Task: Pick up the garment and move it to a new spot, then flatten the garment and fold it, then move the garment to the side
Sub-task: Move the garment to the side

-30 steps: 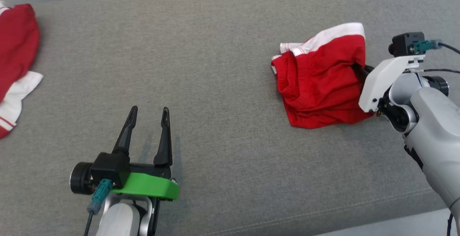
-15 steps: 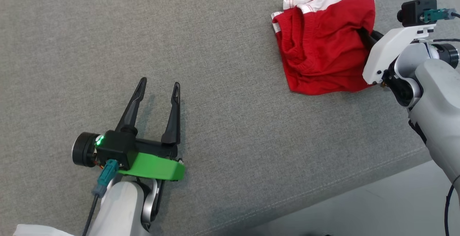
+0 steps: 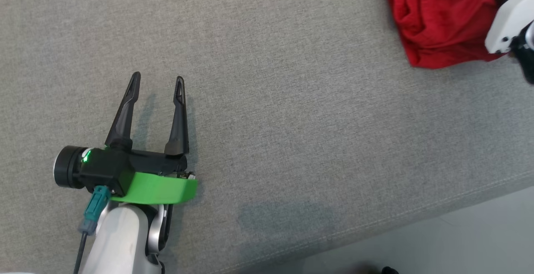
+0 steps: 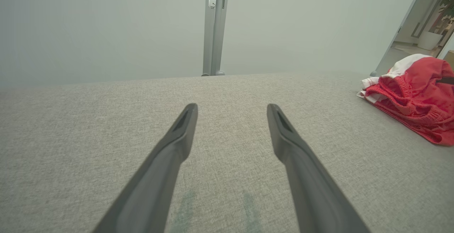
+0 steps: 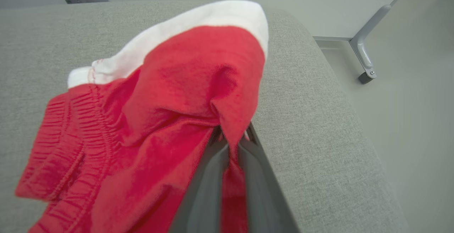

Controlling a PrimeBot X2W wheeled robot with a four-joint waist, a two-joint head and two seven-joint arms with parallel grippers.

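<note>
We pinch a fold of the red shorts at the far right in our right gripper to carry them, while our left gripper hovers, fingers spread.

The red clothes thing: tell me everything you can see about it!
The red garment looks like knit cloth with a white band along one edge and a ribbed, stretchy hem. It is bunched and crumpled. Part rests on the grey cushion near its edge, while the right gripper is shut on a fold of it.

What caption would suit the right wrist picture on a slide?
Right pincer pinching the red-and-white garment on a grey cushion.
</note>
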